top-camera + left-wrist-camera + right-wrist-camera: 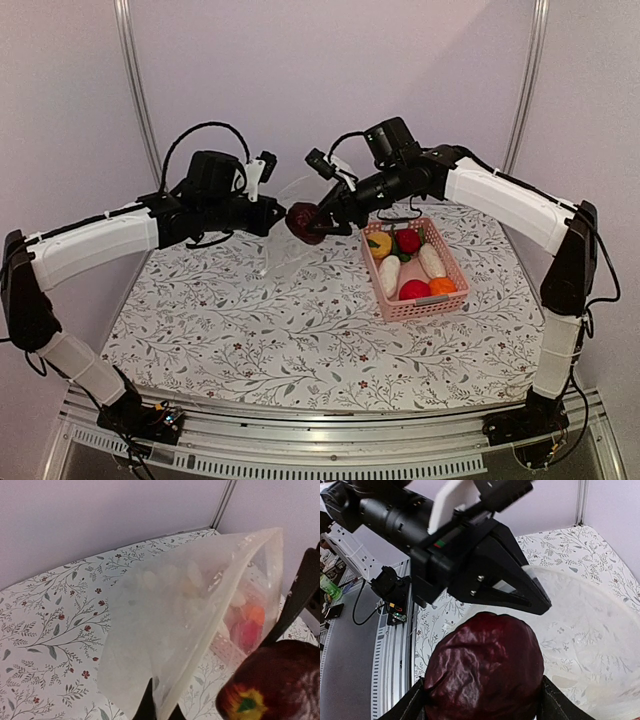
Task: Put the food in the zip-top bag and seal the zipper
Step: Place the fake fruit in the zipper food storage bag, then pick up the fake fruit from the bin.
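Right hand (314, 220): pinching dark purple wrinkled toy fruit (485, 665), aloft just beside mouth of clear crinkly zip-top bag (170, 620). Left hand (159, 709): pinching bag rim, bag lifted. Step, judged: loading. Next: fruit into mouth, then release.

The left tool (270, 215) holds the bag (282, 245) up above the worktop (250, 330), near the back. Just right of the bag's mouth, the right tool (316, 220) holds one food piece (303, 222). Farther right, the basket (425, 310) sits on the worktop with more food (415, 265) in it.
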{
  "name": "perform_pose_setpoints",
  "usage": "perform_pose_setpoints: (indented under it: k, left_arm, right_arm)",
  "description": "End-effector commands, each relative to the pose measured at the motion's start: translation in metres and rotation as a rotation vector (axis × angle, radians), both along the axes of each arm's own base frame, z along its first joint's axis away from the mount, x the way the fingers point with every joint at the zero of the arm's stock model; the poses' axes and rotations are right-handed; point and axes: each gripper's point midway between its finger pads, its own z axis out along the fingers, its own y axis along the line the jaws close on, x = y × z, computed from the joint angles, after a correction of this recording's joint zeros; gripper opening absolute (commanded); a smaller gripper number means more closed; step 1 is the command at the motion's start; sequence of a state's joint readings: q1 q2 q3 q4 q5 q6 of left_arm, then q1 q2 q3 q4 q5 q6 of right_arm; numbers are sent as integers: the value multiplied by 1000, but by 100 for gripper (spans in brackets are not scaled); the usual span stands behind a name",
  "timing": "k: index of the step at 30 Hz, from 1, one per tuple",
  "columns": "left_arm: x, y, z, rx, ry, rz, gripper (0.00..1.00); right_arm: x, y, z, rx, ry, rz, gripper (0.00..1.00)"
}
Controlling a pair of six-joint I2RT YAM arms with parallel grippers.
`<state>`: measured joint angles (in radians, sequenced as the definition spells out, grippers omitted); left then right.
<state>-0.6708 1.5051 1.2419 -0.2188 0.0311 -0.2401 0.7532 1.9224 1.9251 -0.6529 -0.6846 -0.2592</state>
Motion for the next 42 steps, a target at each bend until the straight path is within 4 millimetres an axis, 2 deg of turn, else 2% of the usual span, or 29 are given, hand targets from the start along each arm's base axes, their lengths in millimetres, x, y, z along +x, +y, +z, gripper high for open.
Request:
perform_pose_setpoints:
  k: [1,4,8,14,17,19,21,22,27,33,40,42]
  left_arm:
    - [0,5,12,-36,-29,-7,0]
    - [0,4,12,-52,-20,-18,0]
    - [-4,-5,10,-92,6,-67,0]
    - [-7,-16,-2,-112,61,-110,0]
    - [-7,-17,-2,-116,66,-111,0]
    - [-7,-16,-2,-116,64,-107,0]
    - [-6,-14,0,-113,57,-94,0]
    - [-5,-13,0,-113,56,-88,0]
    - [-1,-7,0,-110,61,-63,0]
    - [1,-2,2,-104,52,-46,0]
    - [3,1,2,-90,44,-37,0]
    - [3,1,3,-88,41,-38,0]
  right_arm:
    - [29,-1,-21,-96,-7,-171,49]
    - [48,-7,-35,-151,-18,-272,51]
    - [58,-7,-46,-192,-31,-347,52]
    - [62,7,-47,-197,-48,-365,54]
    - [64,14,-56,-218,-54,-368,57]
    - [63,17,-62,-227,-46,-358,67]
    - [57,19,-63,-223,-26,-328,84]
    - [55,18,-62,-223,-28,-323,88]
    - [38,15,-40,-182,-40,-265,99]
    - [13,8,-1,-106,-78,-171,99]
    - [-8,-18,27,-92,-197,-128,98]
    - [-10,-27,27,-110,-231,-138,98]
